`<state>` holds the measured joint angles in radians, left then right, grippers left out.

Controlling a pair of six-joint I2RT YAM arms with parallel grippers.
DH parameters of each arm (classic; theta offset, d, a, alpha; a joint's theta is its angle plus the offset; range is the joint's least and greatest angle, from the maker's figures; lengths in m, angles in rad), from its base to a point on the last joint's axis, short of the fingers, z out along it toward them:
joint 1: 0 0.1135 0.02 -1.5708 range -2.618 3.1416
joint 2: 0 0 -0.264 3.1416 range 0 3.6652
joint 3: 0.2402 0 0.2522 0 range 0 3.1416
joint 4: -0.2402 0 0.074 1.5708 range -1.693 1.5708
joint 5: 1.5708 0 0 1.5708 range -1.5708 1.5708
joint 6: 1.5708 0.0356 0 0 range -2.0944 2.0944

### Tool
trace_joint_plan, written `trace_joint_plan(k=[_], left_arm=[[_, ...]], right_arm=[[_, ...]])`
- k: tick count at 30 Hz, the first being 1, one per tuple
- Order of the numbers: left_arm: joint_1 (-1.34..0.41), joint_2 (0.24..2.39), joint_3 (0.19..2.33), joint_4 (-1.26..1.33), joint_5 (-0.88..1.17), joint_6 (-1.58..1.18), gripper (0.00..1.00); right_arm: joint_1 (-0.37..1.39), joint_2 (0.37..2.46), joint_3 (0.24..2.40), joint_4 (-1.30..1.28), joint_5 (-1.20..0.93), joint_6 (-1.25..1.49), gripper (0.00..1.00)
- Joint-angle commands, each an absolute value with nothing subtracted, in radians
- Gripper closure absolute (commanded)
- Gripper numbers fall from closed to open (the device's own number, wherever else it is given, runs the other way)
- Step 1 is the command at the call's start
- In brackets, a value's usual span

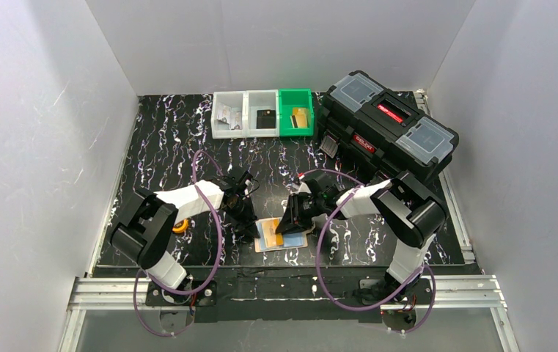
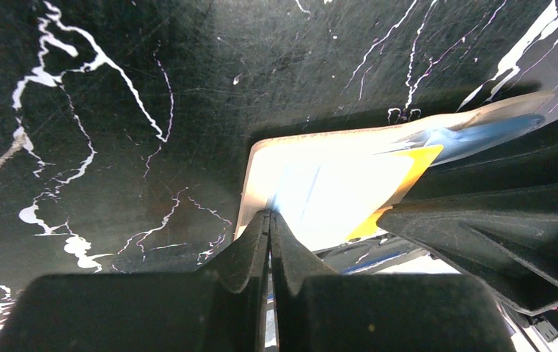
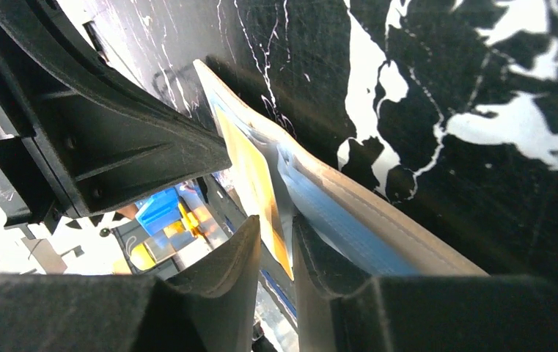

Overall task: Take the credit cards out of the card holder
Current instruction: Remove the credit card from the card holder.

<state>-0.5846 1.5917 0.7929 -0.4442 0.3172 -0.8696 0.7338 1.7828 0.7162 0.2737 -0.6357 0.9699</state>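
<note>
The cream card holder (image 1: 281, 238) lies open on the black marbled table near the front edge, between both grippers. It also shows in the left wrist view (image 2: 298, 158) and the right wrist view (image 3: 389, 220). A tan-gold card (image 3: 250, 176) sticks out of its pale blue pocket; both show in the left wrist view too, blue (image 2: 481, 136) and gold (image 2: 408, 165). My left gripper (image 2: 270, 214) is shut on the holder's near edge. My right gripper (image 3: 277, 227) is narrowly open with the gold card's corner between its fingers.
A large black toolbox (image 1: 386, 128) stands at the back right. Two clear bins (image 1: 229, 114) (image 1: 262, 114) and a green bin (image 1: 295, 112) stand at the back centre. A small orange object (image 1: 180, 226) lies by the left arm. White walls enclose the table.
</note>
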Motion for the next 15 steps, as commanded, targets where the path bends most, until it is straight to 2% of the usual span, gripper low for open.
trace_joint_plan(k=[1, 10, 15], left_arm=[[-0.606, 1.693, 0.725, -0.480, 0.184, -0.840, 1.00], [-0.605, 1.690, 0.725, -0.495, 0.161, -0.844, 1.00], [-0.606, 1.686, 0.723, -0.502, 0.150, -0.844, 1.00]], right_arm=[[0.747, 1.812, 0.755, 0.304, -0.658, 0.975, 0.71], [0.742, 1.773, 0.731, 0.282, -0.621, 0.963, 0.92], [0.713, 1.711, 0.711, 0.226, -0.585, 0.928, 0.95]])
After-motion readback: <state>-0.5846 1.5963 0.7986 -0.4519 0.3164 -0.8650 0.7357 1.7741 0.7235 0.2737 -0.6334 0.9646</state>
